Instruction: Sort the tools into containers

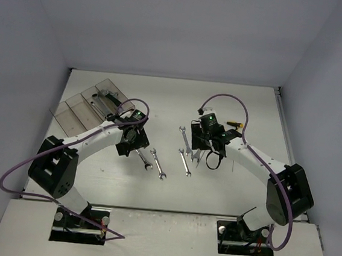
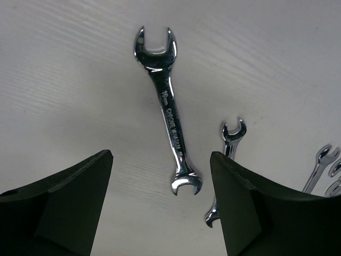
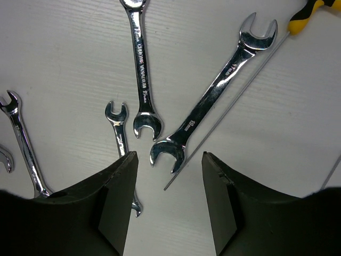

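The containers (image 1: pixel 82 108), a row of clear bins, stand at the far left, and one holds a dark tool (image 1: pixel 106 100). My left gripper (image 2: pixel 161 160) is open above a chrome wrench (image 2: pixel 168 106) that lies flat on the table, its near end between the fingers. A smaller wrench (image 2: pixel 230 143) is partly hidden behind the right finger. My right gripper (image 3: pixel 169 160) is open and empty over the near end of a large wrench (image 3: pixel 213 96). Beside it lie a medium wrench (image 3: pixel 141 69), a small wrench (image 3: pixel 118 128) and a thin screwdriver (image 3: pixel 240 101) with a yellow handle.
Wrenches lie scattered between the two arms (image 1: pixel 158 163), with more under the right arm (image 1: pixel 184 162). A further wrench (image 3: pixel 21 144) lies at the left of the right wrist view. The table's walls rise at the back and on both sides.
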`<state>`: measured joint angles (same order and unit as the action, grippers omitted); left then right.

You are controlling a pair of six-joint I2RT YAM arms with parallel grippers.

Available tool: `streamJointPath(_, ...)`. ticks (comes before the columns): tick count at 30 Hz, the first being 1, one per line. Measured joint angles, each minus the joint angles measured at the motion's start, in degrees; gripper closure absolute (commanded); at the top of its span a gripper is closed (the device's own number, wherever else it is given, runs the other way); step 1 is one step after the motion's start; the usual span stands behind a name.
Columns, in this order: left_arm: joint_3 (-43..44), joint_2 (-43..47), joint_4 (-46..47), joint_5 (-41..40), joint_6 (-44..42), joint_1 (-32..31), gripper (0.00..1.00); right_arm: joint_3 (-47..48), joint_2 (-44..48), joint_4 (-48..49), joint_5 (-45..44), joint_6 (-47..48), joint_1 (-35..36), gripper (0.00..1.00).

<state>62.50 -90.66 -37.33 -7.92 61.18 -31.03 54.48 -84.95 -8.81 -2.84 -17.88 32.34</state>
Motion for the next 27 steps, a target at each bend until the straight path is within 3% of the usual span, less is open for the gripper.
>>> streamJointPath(7,2.5,-6.8,0.7,-1.2,3.3,-0.2,0.35,-3.4,3.5,0.0,-0.4,1.3,0.0,0.51)
streamJointPath(15,4.3,-12.3,0.6,-1.8,4.2,-0.1,0.5,-6.8,6.2,-0.1,-0.4,1.5,0.0,0.51)
streamJointPath(20,4.8,-12.8,1.1,-2.3,4.2,0.0,0.75,-7.3,7.7,-0.1,-0.5,1.5,0.0,0.51)
streamJointPath(23,4.7,-12.8,1.7,-2.2,4.1,0.5,0.97,-7.3,8.2,-0.1,-0.5,1.5,0.0,0.51)
streamJointPath(27,4.0,-12.5,3.0,-1.4,4.0,1.4,1.0,-7.3,8.3,-0.1,-0.8,1.5,0.0,0.52)
